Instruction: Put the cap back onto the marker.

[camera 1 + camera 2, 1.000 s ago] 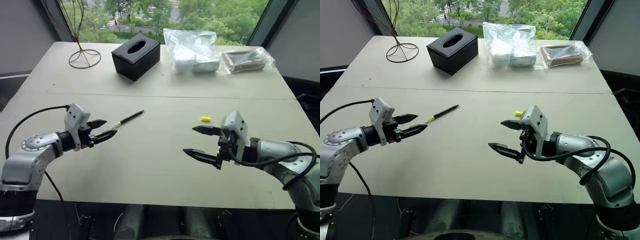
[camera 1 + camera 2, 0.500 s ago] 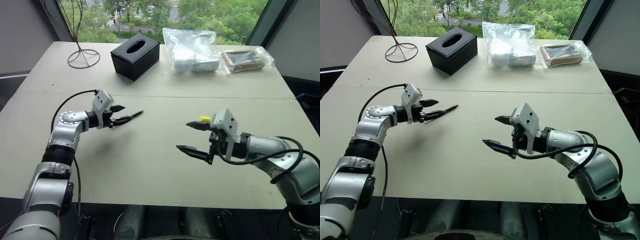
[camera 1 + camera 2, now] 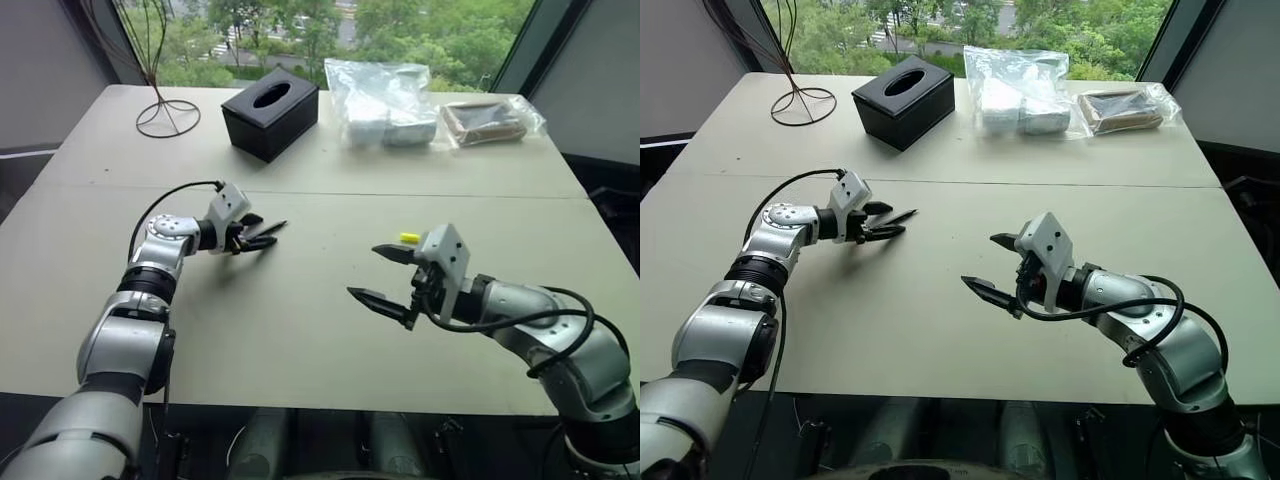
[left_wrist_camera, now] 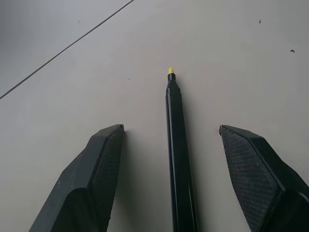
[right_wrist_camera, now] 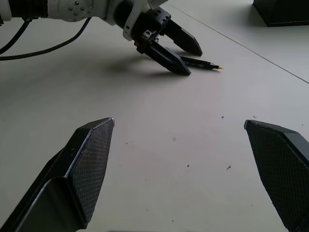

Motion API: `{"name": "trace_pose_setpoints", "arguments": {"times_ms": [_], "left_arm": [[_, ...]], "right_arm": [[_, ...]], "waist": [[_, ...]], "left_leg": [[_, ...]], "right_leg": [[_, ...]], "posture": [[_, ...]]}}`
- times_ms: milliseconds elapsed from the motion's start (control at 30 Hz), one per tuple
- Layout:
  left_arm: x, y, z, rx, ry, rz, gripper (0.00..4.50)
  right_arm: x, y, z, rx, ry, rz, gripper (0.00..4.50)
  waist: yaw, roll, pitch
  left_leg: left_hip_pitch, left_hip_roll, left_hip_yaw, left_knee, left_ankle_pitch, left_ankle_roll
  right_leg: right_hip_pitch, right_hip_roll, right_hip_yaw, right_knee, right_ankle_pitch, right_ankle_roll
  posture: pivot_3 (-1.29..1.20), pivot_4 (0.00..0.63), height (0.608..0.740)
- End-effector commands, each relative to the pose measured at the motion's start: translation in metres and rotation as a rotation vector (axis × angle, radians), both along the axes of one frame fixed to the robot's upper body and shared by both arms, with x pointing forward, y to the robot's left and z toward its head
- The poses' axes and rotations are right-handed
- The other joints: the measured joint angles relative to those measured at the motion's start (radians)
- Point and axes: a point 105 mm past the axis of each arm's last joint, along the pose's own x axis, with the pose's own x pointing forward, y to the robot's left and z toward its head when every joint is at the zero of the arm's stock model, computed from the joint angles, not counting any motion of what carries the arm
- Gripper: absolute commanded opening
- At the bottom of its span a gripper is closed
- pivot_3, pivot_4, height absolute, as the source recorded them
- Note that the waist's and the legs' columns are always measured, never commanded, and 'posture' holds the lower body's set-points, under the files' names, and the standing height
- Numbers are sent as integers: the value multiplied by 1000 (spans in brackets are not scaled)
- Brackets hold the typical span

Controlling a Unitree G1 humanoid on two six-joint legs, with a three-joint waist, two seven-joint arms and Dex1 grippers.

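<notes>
The marker (image 4: 176, 145) is a thin black stick with a small yellow tip, lying flat on the table (image 3: 300, 330). My left gripper (image 3: 257, 232) is open and low over the table. Its two fingers straddle the marker's rear half with a gap on each side, as the left wrist view shows. The cap (image 3: 409, 238), a tiny yellow cylinder, lies on the table just behind the upper finger of my right gripper (image 3: 366, 272). That gripper hovers wide open with nothing in it, well to the right of the marker (image 5: 205, 64).
A black tissue box (image 3: 271, 118), a wire stand (image 3: 167, 115) and two clear plastic bags (image 3: 385, 100) (image 3: 495, 118) sit along the far side of the table. A seam (image 3: 420, 196) runs across the tabletop behind both grippers.
My left arm has reached forward and to the right, bringing its open fingers around the marker. The marker and the cap have stayed in place; my right gripper has shifted slightly to the left.
</notes>
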Motion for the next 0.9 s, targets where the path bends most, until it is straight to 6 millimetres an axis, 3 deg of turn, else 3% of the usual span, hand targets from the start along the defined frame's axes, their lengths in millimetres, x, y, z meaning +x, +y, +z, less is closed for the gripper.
{"name": "trace_pose_setpoints", "arguments": {"times_ms": [33, 67, 167, 300, 333, 500, 567, 733, 900], "left_arm": [[-1, -2, 2, 9, 2, -33, 3303], [-2, -2, 1, 8, 9, -38, 3303], [-4, -3, -3, 12, 18, -51, 2381], [-5, -4, -4, 14, 25, -54, 312], [-5, -5, -3, 7, 27, -54, 36], [-5, -7, -2, 3, 19, -57, 36], [-4, -7, 0, 9, 0, -54, 36], [-7, -18, 35, -60, -80, -164, 36], [-27, -28, 66, -57, -68, -359, 36]], "right_arm": [[-4, 2, 12, 6, -62, 10, 4457], [-4, 2, 12, 6, -63, 9, 4457], [-4, 1, 12, 5, -64, 7, 4500], [-4, 0, 12, 3, -59, 5, 4500], [-4, -1, 11, 1, -57, 4, 4500], [-1, -5, 8, -3, -50, -14, 4500], [14, -19, 9, 8, -85, -107, 4500], [58, -74, -4, -74, -171, -313, 4500], [81, -91, -19, -213, -207, -282, 4500]], "waist": [[0, 0, 0], [0, 0, 0], [0, 0, 0], [0, 0, 0], [0, 0, 0], [0, 0, 0], [0, 0, 0], [1, -1, 0], [-10, -1, 0]], "left_leg": [[0, 0, 0, 0, 0, 0], [0, 0, 0, 1, 0, 0], [0, 0, 0, 1, 0, 0], [0, 0, 0, 3, 0, 0], [0, 0, 0, 3, 0, 0], [0, 0, -1, 3, 0, 0], [0, 0, -1, 3, 0, 0], [0, -1, 0, 5, 0, 0], [1, -1, 3, 4, 0, 0]], "right_leg": [[0, 0, 0, 0, 0, 0], [0, 0, 0, 1, 0, 0], [0, 0, 0, 2, 0, 0], [0, 0, 0, 3, 0, 0], [0, 0, 0, 3, 0, 0], [0, 0, 0, 5, 0, 0], [0, 0, 0, 5, 0, 0], [0, -1, 0, 6, 0, 0], [-1, 0, 0, 8, 0, 0]], "posture": [[0, 150, 740], [0, 150, 740], [0, 150, 740], [0, 150, 740], [0, 150, 740], [0, 150, 740], [0, 150, 740], [0, 150, 740], [0, 150, 740]]}}
